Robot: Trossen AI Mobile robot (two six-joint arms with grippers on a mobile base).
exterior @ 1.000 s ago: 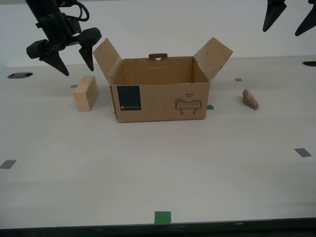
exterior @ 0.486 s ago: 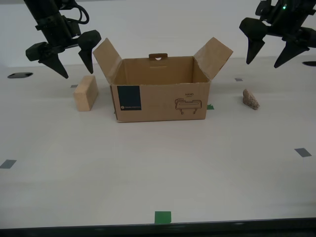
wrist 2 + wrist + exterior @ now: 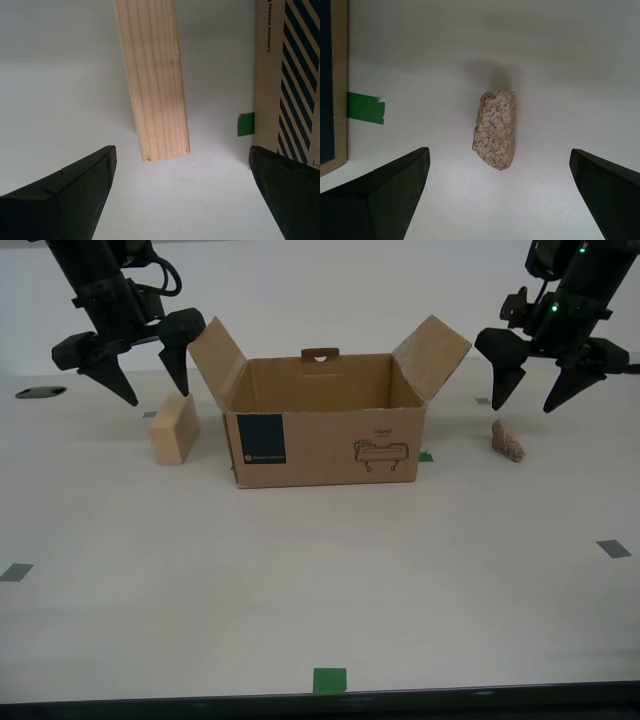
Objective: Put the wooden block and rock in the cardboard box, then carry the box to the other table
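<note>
The cardboard box (image 3: 325,445) stands open in the middle of the pale table, flaps spread, nothing visible inside. The wooden block (image 3: 173,429) rests on the table just beside the box, on the exterior view's left. My second gripper (image 3: 155,392) hangs open just above it, and the block's pale grain (image 3: 155,85) shows between its fingers. The rock (image 3: 508,441) lies on the exterior view's right, apart from the box. My first gripper (image 3: 525,405) hovers open above the rock (image 3: 495,127), touching nothing.
Grey tape squares (image 3: 613,548) and a green tape mark (image 3: 329,679) dot the table. Another green mark (image 3: 365,107) lies by the box's corner. A dark round hole (image 3: 40,392) sits at the exterior view's far left. The table's front edge runs along the bottom.
My first gripper has come down from the exterior view's top right to just above the rock. My second gripper shifted only slightly over the block. Box, block and rock have not moved.
</note>
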